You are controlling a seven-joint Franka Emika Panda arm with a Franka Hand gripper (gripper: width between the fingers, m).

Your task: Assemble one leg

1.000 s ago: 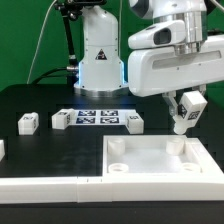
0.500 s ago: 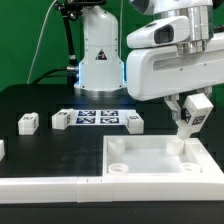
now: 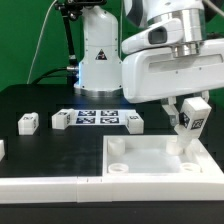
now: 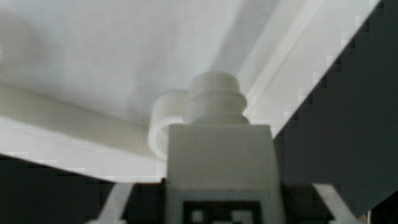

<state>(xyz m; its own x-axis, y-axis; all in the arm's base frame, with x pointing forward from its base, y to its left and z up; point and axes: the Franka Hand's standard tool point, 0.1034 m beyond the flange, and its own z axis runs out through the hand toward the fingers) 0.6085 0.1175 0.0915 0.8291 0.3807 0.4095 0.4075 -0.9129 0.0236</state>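
Black counter (image 3: 45,150) is spreading under everything; above its near side the leg (image 3: 192,116) is hanging slightly tilted, peg end pointing down over the far corner of the white panel (image 3: 150,166) on the exterior view's right. Fingers (image 4: 114,205) are clenching the leg's sides. Three spare legs (image 3: 28,122) and the marker board (image 3: 97,118) are lying well apart behind, a fourth leg at the exterior view's left edge.

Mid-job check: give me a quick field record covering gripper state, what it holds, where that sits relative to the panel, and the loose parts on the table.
gripper: gripper shut on the leg
held part: leg, slightly tilted, peg end pointing down at the panel
position: over the far corner of the white panel on the exterior view's right
seated in hole: cannot tell
loose legs: four on the table
marker board: marker board, between the loose legs
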